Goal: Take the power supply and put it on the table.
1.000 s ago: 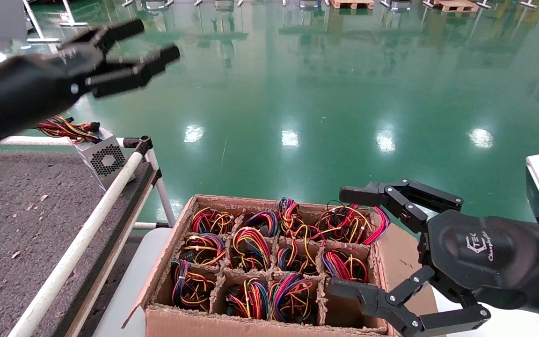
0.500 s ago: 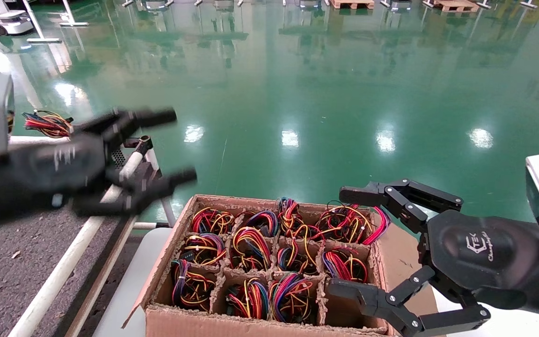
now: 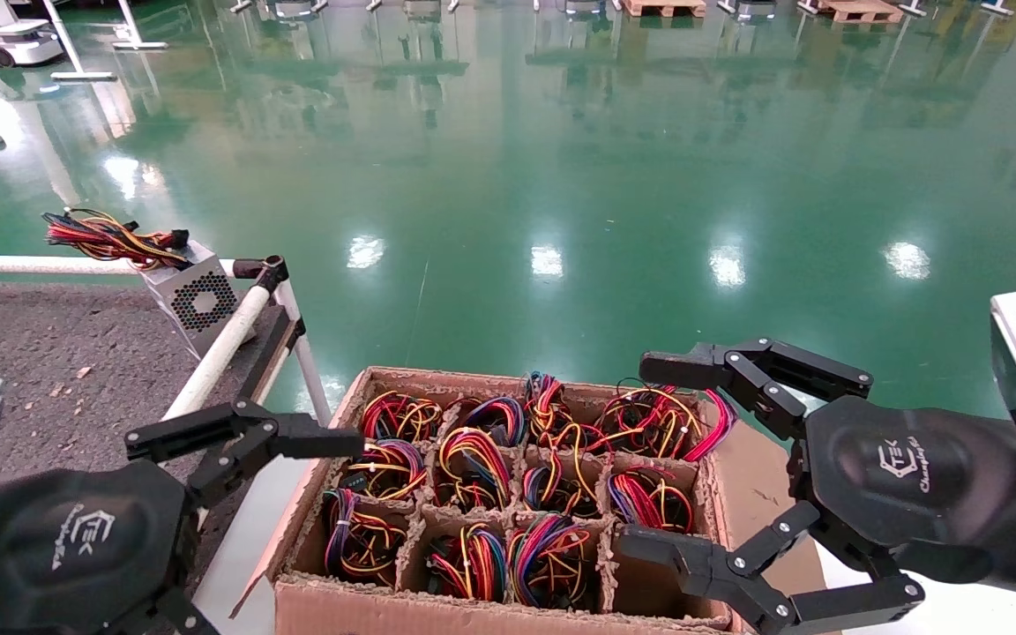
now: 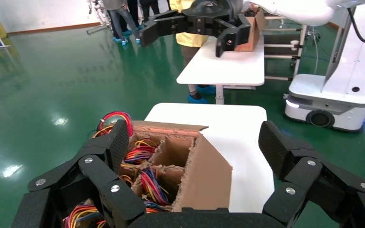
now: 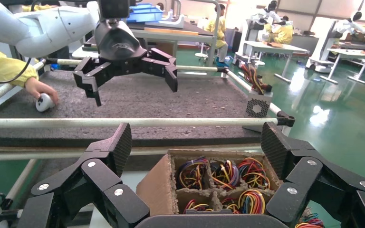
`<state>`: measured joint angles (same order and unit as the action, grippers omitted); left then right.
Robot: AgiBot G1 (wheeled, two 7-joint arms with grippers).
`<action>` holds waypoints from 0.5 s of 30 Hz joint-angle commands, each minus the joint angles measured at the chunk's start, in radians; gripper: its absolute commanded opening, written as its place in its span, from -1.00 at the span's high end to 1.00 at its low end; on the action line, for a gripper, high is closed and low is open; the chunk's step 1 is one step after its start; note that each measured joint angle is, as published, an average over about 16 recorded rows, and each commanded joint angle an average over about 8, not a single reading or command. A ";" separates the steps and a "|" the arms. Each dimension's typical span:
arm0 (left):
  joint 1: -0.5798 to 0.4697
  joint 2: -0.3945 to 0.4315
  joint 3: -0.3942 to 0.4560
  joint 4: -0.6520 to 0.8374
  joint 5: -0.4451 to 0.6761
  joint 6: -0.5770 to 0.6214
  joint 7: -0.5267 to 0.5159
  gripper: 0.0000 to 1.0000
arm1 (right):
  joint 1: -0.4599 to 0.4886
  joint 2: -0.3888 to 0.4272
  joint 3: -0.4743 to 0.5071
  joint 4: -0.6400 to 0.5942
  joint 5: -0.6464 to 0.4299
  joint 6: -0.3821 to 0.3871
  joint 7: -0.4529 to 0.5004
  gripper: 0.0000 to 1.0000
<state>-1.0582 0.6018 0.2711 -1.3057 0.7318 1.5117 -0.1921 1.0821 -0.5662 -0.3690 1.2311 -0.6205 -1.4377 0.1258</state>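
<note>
Your left end effector (image 3: 235,520) has dropped from high over the bench's far corner to low at the near left, beside the cardboard box (image 3: 508,503), and its fingers stand wide apart with nothing between them. The power supply (image 3: 195,295) has not moved: it sits at the far right corner of the bench (image 3: 41,353), resting against the white rail (image 3: 217,353), fan grille facing you, its red, yellow, orange and black wires (image 3: 107,236) trailing off to the left along the far rail.

The box stands on a white surface (image 3: 248,520) just right of the bench; its cells hold coils of multicoloured wire, and the near-right cell shows only bare cardboard. Your right end effector (image 3: 689,454) hangs over the box's right edge, fingers spread and empty.

You can read "TEK" and a slanted word like "Champion" in white on both black wrist housings; the smaller letters are too fine to be sure of.

The bench's rough grey top lies open in front of the power supply, scattered with small crumbs. Beyond the rails, glossy green floor (image 3: 561,159).
</note>
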 commanded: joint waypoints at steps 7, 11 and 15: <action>0.000 0.000 0.000 0.001 0.001 -0.001 0.000 -1.00 | 0.000 0.000 0.000 0.000 0.000 0.000 0.000 -1.00; -0.006 0.004 0.003 0.008 0.001 -0.006 0.002 -1.00 | 0.000 0.000 0.000 0.000 0.000 0.000 0.000 -1.00; -0.010 0.006 0.005 0.013 0.001 -0.010 0.003 -1.00 | 0.000 0.000 0.000 0.000 0.000 0.000 0.000 -1.00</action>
<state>-1.0667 0.6069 0.2755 -1.2941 0.7324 1.5032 -0.1893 1.0820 -0.5662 -0.3690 1.2310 -0.6205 -1.4376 0.1258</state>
